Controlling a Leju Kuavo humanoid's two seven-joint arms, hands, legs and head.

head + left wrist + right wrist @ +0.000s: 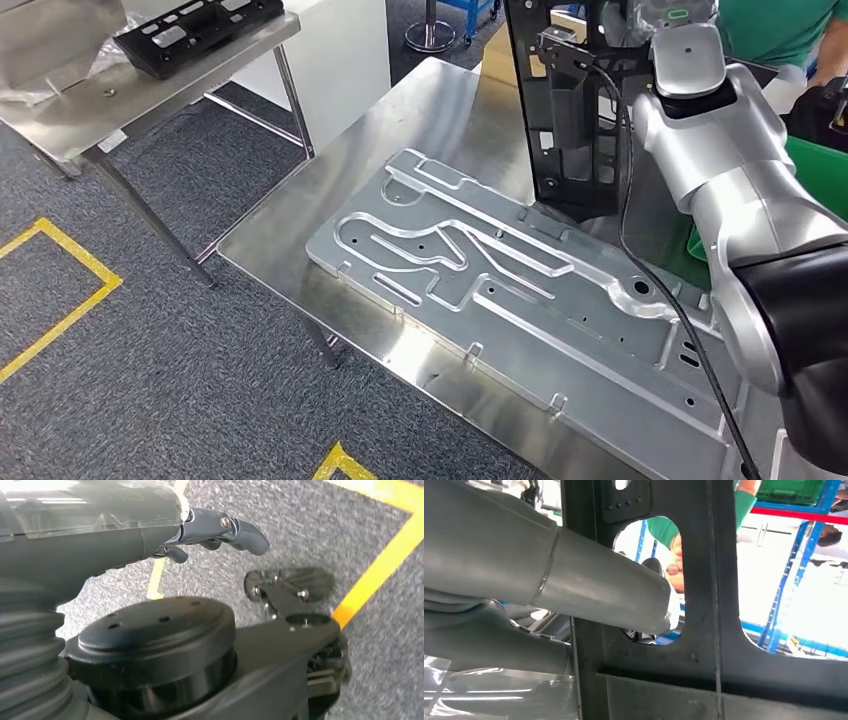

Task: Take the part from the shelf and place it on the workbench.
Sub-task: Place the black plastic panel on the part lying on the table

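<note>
Right hand (574,590) grips black part (565,110), upright over workbench (300,215).

Grey carpet floor (180,380) with yellow tape lines (60,290). Second steel table (90,105) at upper left, carrying a black perforated panel (200,30) and clear plastic film. Person in green shirt (780,25) at upper right. Blue racking (796,575) behind. Green bin (825,180) at right edge.

Grey carpet floor (150,370) with yellow tape lines (60,290); a steel side table (150,85); blue shelving (796,575).
</note>
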